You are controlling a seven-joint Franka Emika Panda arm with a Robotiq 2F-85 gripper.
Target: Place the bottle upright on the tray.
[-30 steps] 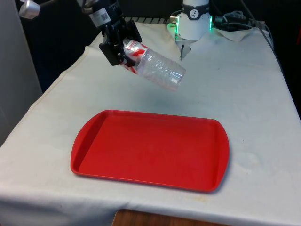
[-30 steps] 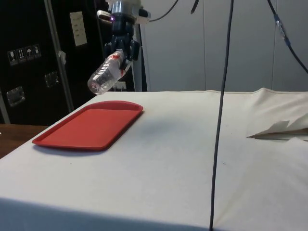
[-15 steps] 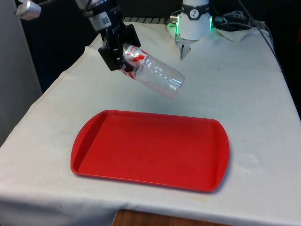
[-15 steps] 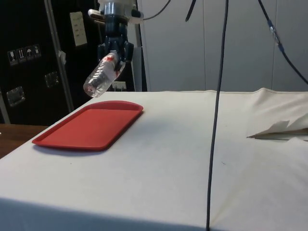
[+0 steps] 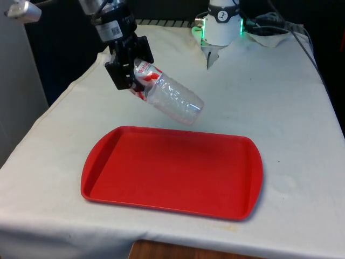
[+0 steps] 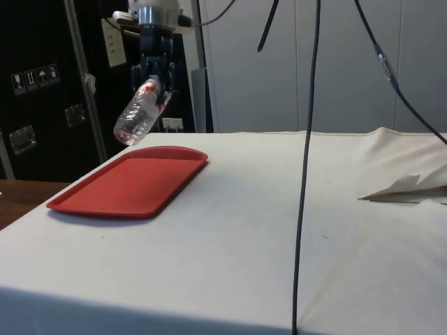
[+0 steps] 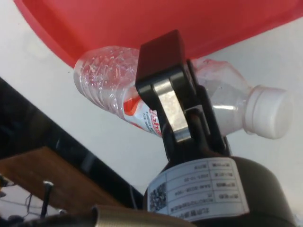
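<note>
Item 1, bottle: clear plastic, empty by the look of it, red-and-white label near the neck, white cap. Held in the air, not touching anything. Long axis tilted, closer to lying than standing: cap end high and tucked by the tool, base end low and pointing toward the front view's right, out over the tray's far edge. In the side view the bottle hangs base-down at a slant above the tray's far end, well clear of it.

Item 2, tool: black, two fingers, pinching the bottle across the label zone near the neck. Wrist view confirms: bottle crosswise between the fingers, cap sticking out one side, ribbed body out the other.

Item 3, tray: red, rectangular, rounded corners, raised rim. Sits flat on the counter, white cloth over it.

Key relation: base leads, lower than cap, already aimed at the tray. Judgement: needs approx. a further wrist turn to bring the axis vertical, then descent, base first.
</note>
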